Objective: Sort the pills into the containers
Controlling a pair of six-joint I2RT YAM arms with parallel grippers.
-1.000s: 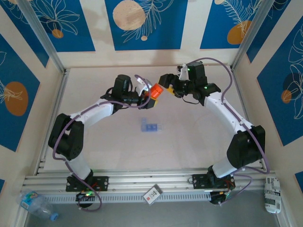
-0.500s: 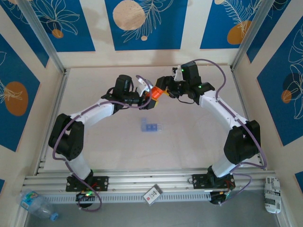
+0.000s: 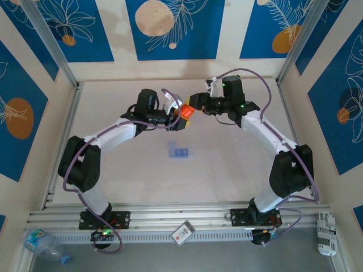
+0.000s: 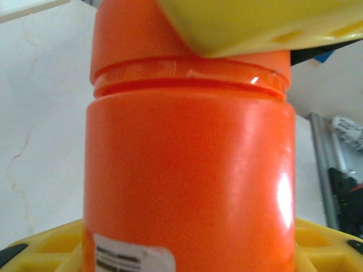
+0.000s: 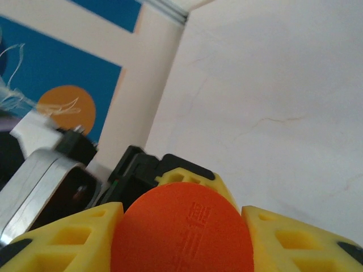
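**Step in hand: taking the lid off the bottle**

I hold the orange bottle (image 4: 187,170) in the air over the far middle of the table (image 3: 238,170), between my two arms. My left gripper (image 3: 176,115) is closed partway, its fingers pressed on the bottle's body by the label. My right gripper (image 5: 181,241) has its yellow fingers (image 5: 62,238) set against either side of the lid (image 5: 181,218), gripping it end-on. I judge the pills to be inside (the lid is on, so nothing can be poured yet). The pale-blue container strip (image 3: 181,152) lies on the table nearer my bases, well apart from the bottle.

Next move, as I judge it:
1. Hold the left grip firm.
2. Turn the right wrist about the lid's axis.
3. Open the right gripper and back it off, leaving the lid on, mouth kept from tipping down.
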